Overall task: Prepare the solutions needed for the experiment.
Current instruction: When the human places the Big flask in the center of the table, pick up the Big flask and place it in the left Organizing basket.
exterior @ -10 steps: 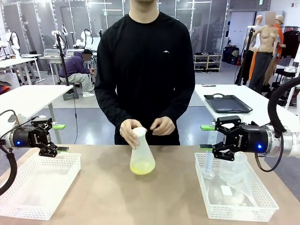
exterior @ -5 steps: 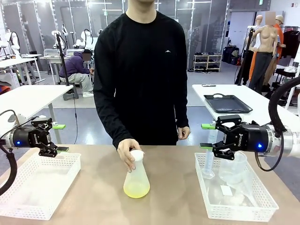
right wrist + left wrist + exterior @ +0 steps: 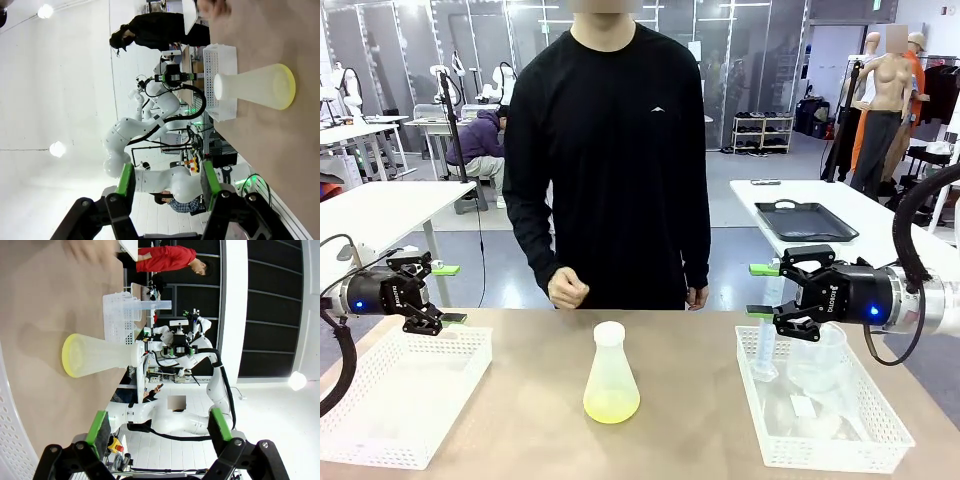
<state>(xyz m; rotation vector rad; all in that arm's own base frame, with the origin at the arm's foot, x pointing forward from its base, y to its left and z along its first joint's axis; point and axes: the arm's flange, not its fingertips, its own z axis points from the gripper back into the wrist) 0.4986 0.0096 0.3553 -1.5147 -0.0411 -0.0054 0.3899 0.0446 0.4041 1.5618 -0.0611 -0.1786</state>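
A translucent conical flask [image 3: 611, 372] stands upright at the table's middle, with a shallow layer of pale yellow-green solution [image 3: 611, 405] in its base. No hand touches it. My left gripper [image 3: 448, 293] hovers open over the left basket's far edge, far from the flask. My right gripper [image 3: 760, 291] hangs above the right basket with its jaws apart and nothing between them. The left wrist view shows the flask [image 3: 100, 356] beyond the open left gripper [image 3: 159, 427]. The right wrist view has the flask [image 3: 255, 86] ahead of the right gripper [image 3: 166, 184].
An empty white basket [image 3: 460, 335] sits front left. A second white basket [image 3: 750, 400] at front right holds a measuring cylinder [image 3: 763, 350] and a clear beaker [image 3: 817, 360]. The person stands at the far edge, one fist [image 3: 567, 288] above the table.
The person held the flask above the table, set it down, let go and drew both hands back. Both grippers stayed where they were.
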